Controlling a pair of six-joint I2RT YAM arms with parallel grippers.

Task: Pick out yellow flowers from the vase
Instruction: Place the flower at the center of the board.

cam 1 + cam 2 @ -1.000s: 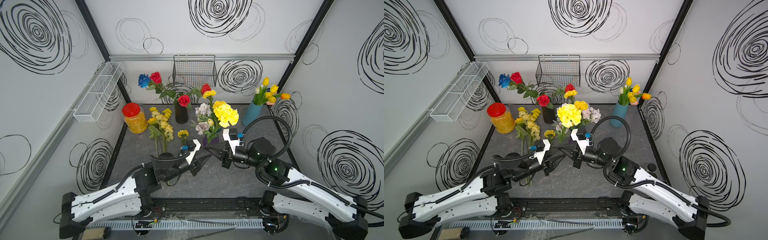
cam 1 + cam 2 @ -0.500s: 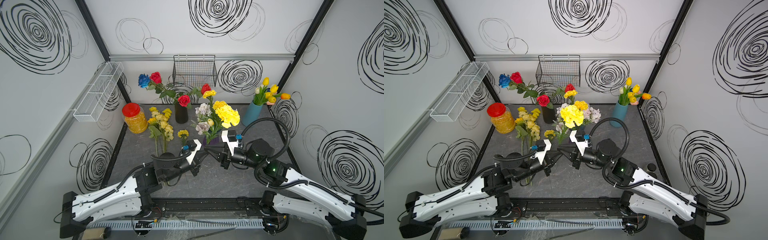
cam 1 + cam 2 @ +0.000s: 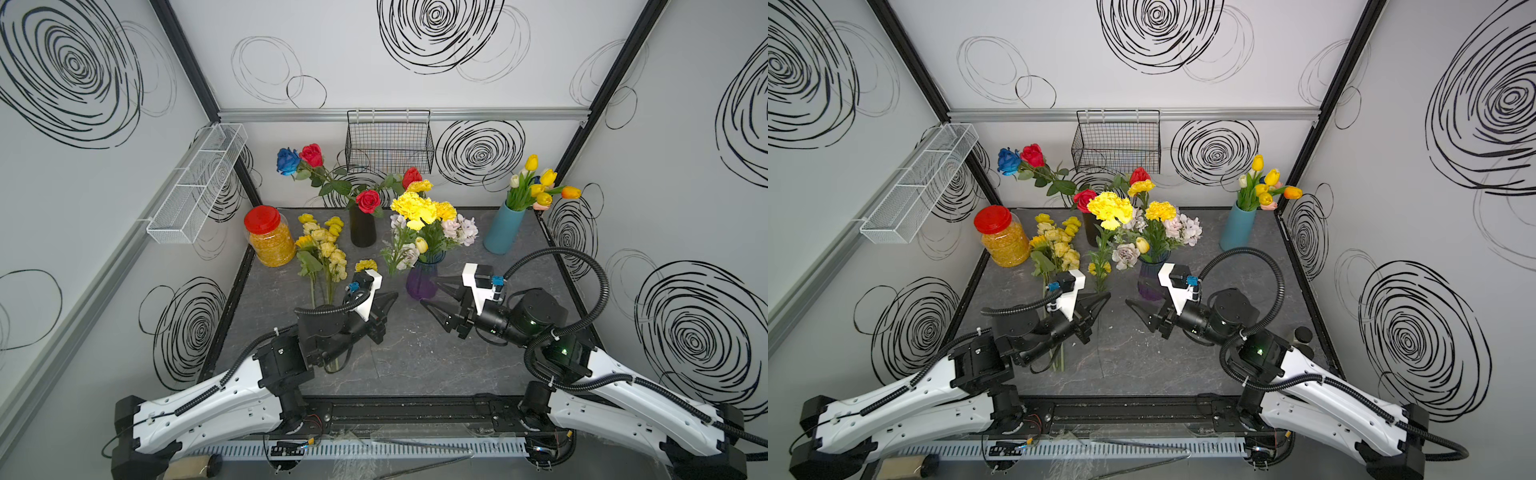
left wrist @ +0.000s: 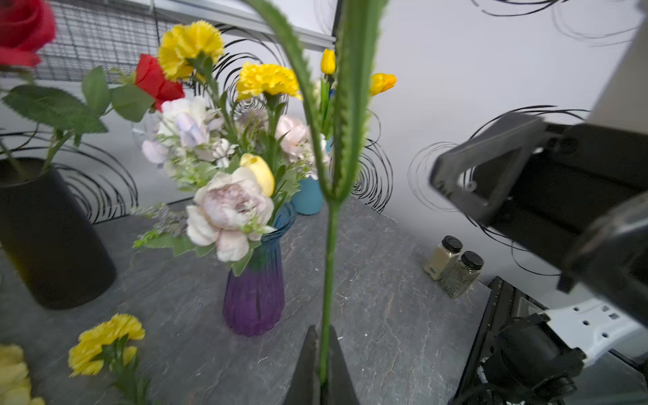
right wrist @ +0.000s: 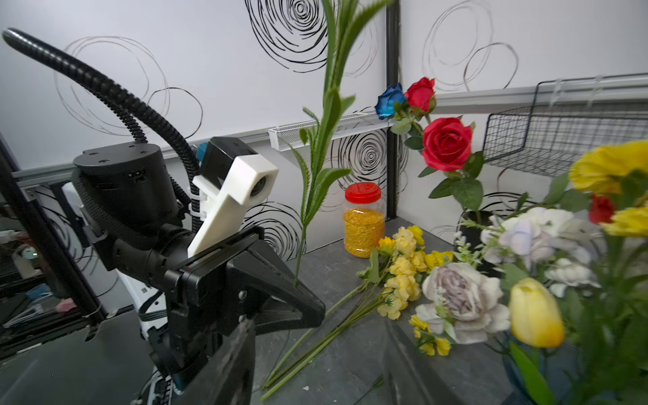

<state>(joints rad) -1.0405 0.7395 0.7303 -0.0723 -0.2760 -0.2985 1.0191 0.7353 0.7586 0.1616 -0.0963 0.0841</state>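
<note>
White board walls scrawled with black spirals close in your booth, and the dark stone-look worktop (image 3: 415, 353) carries everything. The job is partway through. A pile of yellow flowers (image 3: 326, 247) already lies flat at 10 o'clock, with one short yellow carnation (image 3: 366, 265) just beside it toward the centre.

Your left gripper (image 4: 322, 331) is pinched onto a green stem (image 4: 328, 263). It holds the stem upright on the 9 o'clock side of the purple vase (image 3: 420, 282), clear of its mouth. I judge its bloom to be the big yellow carnation head (image 3: 1109, 208). Your right gripper (image 3: 428, 292) stands spread and empty on that vase's 3 o'clock side.

As I read it, you have yet to lay the held stem on the pile. Then pull the yellow carnations (image 4: 268, 80) and the yellow tulip bud (image 4: 259, 171) standing among pale blooms in the purple vase. The yellow tulips (image 3: 540, 185) in the blue vase (image 3: 500, 232) at 2 o'clock look untouched; whether they count is your call.

Both wrist views cut off the held bloom, and in both top views it overlaps the bouquet, so that match is a guess. The left wrist view cuts off the stem's lower end. The left wrist view is smeared.
</note>
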